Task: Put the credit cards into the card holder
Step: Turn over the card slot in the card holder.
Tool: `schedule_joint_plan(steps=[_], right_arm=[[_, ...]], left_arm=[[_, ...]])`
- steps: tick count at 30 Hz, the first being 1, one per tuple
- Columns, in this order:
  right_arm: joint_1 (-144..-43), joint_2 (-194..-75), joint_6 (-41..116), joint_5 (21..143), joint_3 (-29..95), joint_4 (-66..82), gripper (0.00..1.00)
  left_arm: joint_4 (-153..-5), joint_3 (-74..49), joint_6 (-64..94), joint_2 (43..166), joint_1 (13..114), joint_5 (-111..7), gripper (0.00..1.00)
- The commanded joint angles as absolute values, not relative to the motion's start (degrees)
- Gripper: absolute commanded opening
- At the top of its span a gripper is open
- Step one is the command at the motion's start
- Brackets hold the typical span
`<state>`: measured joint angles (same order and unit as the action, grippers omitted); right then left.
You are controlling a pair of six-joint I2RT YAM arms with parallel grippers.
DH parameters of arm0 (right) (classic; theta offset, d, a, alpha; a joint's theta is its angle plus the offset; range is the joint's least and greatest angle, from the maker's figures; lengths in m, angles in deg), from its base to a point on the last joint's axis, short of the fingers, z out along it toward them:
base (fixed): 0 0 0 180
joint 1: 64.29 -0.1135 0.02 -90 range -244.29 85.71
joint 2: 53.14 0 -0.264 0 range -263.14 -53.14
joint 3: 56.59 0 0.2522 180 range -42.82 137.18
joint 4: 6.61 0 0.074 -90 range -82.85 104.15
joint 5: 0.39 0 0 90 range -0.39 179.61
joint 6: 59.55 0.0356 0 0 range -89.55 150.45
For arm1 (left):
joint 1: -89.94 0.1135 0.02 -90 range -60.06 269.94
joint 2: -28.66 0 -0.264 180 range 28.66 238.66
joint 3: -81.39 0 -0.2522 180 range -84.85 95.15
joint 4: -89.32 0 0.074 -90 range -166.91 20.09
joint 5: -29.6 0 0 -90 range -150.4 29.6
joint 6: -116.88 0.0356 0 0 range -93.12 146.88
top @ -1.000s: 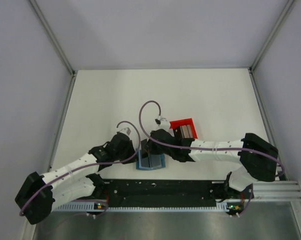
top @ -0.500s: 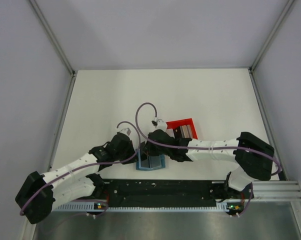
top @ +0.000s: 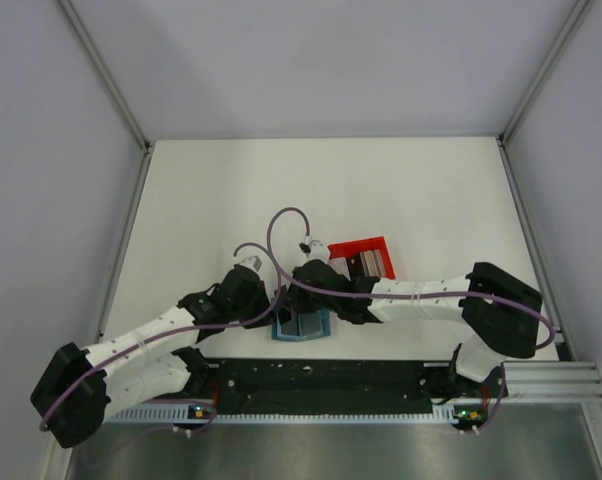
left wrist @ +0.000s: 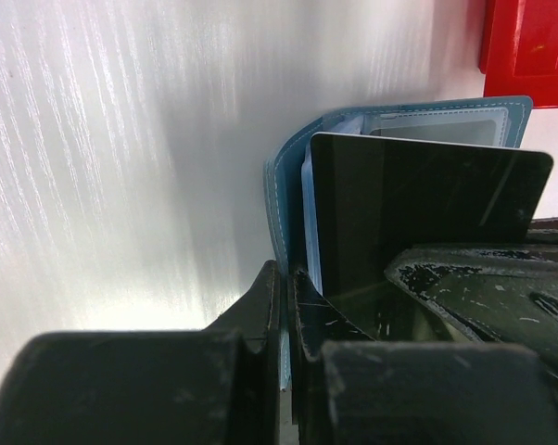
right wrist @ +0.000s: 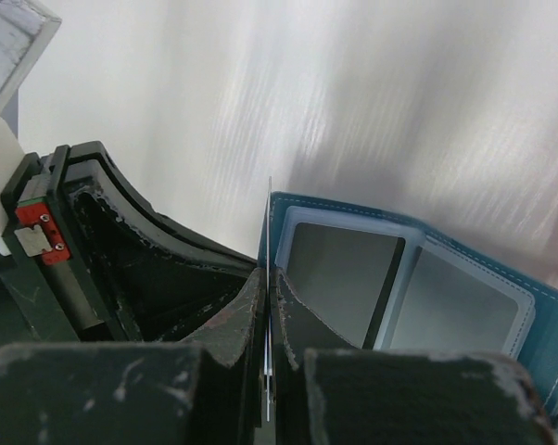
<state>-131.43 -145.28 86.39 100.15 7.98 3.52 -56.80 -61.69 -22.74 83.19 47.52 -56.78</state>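
The teal card holder (top: 303, 326) lies open at the table's near edge, between the two grippers. My left gripper (left wrist: 284, 274) is shut on the edge of its left flap (left wrist: 277, 199) and holds that flap upright. My right gripper (right wrist: 268, 276) is shut on a black credit card (left wrist: 418, 209), which shows edge-on in the right wrist view. The card stands upright against the holder's left inner pockets (right wrist: 339, 269), its far end at the holder's left outer edge. Clear pockets (right wrist: 450, 301) show on the right half. Grey cards (top: 371, 263) lie in the red tray.
The red open-topped tray (top: 366, 246) stands just behind and to the right of the card holder, and its corner shows in the left wrist view (left wrist: 529, 42). The black base rail (top: 321, 385) runs along the near edge, right in front of the holder.
My right wrist has shifted a little to the left, toward the holder's left outer edge, with the black card in it. Its cable loop moved left too. The left arm has held still.
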Motion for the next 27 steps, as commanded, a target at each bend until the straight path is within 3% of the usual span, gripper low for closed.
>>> schedule_joint_plan(steps=[1, 27], right_arm=[[-132.23, -142.79, 85.82, 100.15, 9.3, -0.57, 0.0], [-132.23, -142.79, 86.88, 101.21, 10.44, 2.41, 0.0]], left_arm=[[-58.9, -61.29, -22.95, 83.07, 47.4, -56.97, 0.0], [-59.07, -61.47, -23.13, 82.37, 47.4, -56.79, 0.0]])
